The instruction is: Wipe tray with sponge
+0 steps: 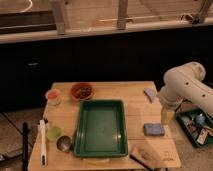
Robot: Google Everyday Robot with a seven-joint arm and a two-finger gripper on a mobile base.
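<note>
Evidently pre-grasp. Tray (100, 131) sits mid table (132, 97), likely unwiped. Gripper (167, 115) hangs at the right edge, claw spread wide, holding nothing. Sponge (154, 129) lies free just right of the tray. Next: descend, pinch the sponge.

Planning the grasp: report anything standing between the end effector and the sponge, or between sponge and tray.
Nothing visible. The end effector hangs close beside the sponge; only bare tabletop lies between sponge and tray.
</note>
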